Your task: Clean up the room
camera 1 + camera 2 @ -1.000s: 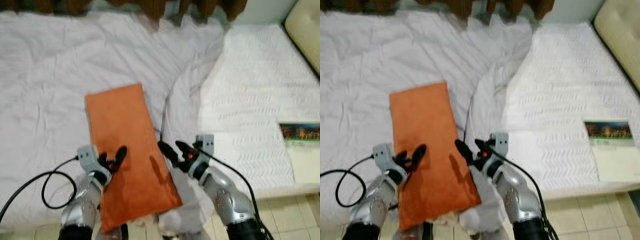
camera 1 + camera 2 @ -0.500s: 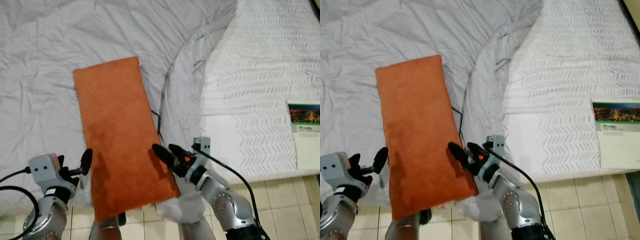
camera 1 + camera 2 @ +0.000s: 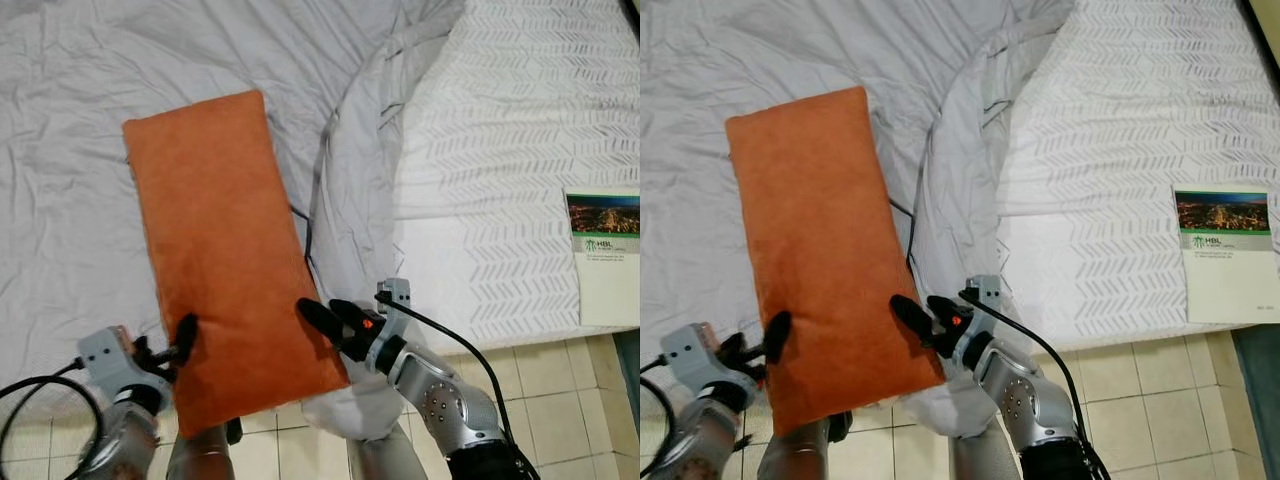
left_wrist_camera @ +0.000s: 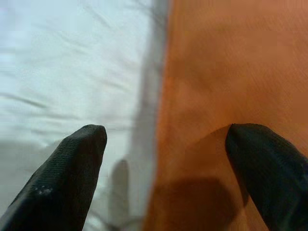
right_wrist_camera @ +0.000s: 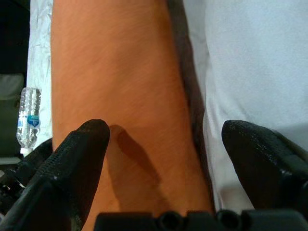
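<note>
— Orange cushion (image 3: 222,258), that's the thing here. Where is it lying?

— Left of centre in the left eye frame, long and flat on the rumpled white duvet (image 3: 90,120) of the bed, its near end hanging just past the bed's edge over the tiled floor (image 3: 560,400).

— And the arms?

— Nearest us, at the lower left, the left end effector (image 3: 165,345) sits at the cushion's near left edge, fingers spread wide, one over the cushion and one over the sheet. The right end effector (image 3: 325,318) is at lower centre, on the near right edge, also spread wide and gripping nothing.

— Anything else?

— The right wrist frame catches a small water bottle (image 5: 28,120) beside the cushion. Further off, at the right edge, a booklet (image 3: 602,255) lies on the bare patterned mattress (image 3: 500,150).
</note>
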